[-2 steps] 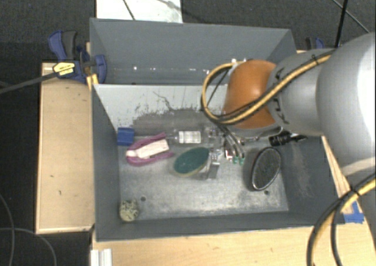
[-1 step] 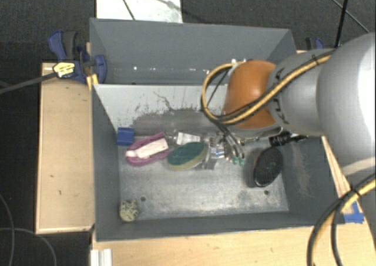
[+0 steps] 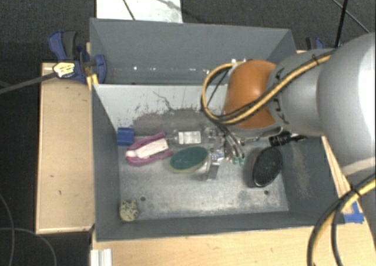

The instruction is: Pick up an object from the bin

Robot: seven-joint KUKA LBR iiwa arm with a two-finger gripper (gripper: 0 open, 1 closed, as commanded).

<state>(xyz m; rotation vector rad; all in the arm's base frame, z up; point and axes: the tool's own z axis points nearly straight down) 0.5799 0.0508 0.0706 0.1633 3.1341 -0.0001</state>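
Grey metal bin (image 3: 176,197) with sloped walls and a scuffed floor. Clock positions below are read off the floor centre. I count six loose items, one of each, all lying singly with no heap:

- 1 small blue block (image 3: 124,136) at 10 o'clock, against the left wall.
- 1 pink-and-white soft-looking piece (image 3: 147,148) at 9 o'clock, lying flat just beside the block at its 4 o'clock.
- 1 dark green oval disc (image 3: 188,158), just off centre toward 10 o'clock. Its left end is near the pink piece.
- 1 small silvery rectangular piece (image 3: 189,137) at 12 o'clock of the disc, close to the back wall.
- 1 black oval object (image 3: 265,168) at 3 o'clock, well apart from the disc.
- 1 speckled stone-like lump (image 3: 129,210) at 7 o'clock, alone in the near left corner.

The arm comes in from 3 o'clock, carrying an orange cover (image 3: 249,97) with a yellow-black cable (image 3: 210,80) looped over it. The gripper (image 3: 216,162) is down low near the floor, at the green disc's 3 o'clock edge, between the disc and the black oval. I can't tell whether it's touching the disc, or whether it's apart or together. Nothing visibly held.
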